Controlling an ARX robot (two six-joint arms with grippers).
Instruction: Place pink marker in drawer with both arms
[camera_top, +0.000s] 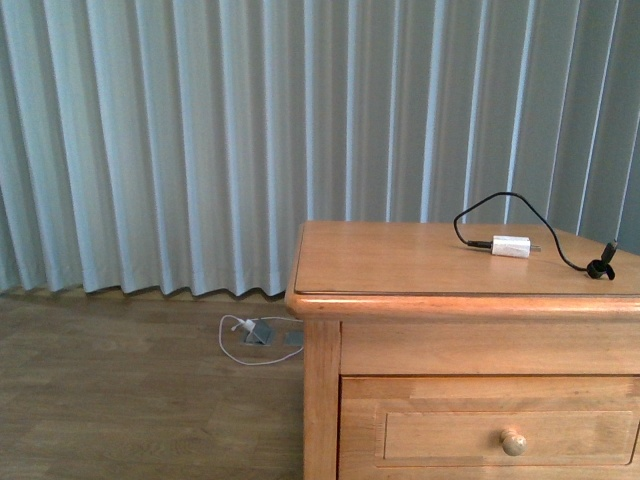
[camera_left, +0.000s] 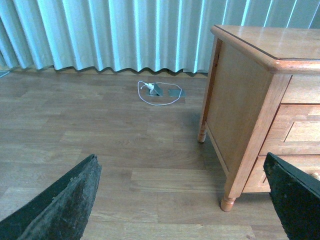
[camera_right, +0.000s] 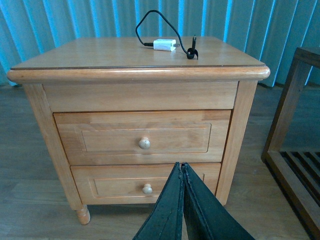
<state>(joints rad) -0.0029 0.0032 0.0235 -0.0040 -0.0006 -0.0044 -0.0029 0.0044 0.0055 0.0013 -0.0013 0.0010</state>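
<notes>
The pink marker shows in no view. The upper drawer (camera_right: 145, 137) of the honey-wood cabinet (camera_right: 140, 80) is closed, with one round knob (camera_right: 144, 143); it also shows in the front view (camera_top: 500, 430). My right gripper (camera_right: 181, 166) is shut and empty, held in front of the cabinet, low before the lower drawer. My left gripper (camera_left: 185, 200) is open and empty, its fingers (camera_left: 65, 205) wide apart over the wood floor beside the cabinet's left side (camera_left: 235, 115). Neither arm shows in the front view.
A white charger block (camera_top: 511, 246) with a black cable (camera_top: 590, 267) lies on the cabinet top, also in the right wrist view (camera_right: 165, 44). The lower drawer (camera_right: 130, 185) is closed. A white cable and floor socket (camera_left: 157, 92) lie by the curtain. A dark wooden rack (camera_right: 295, 150) stands right of the cabinet.
</notes>
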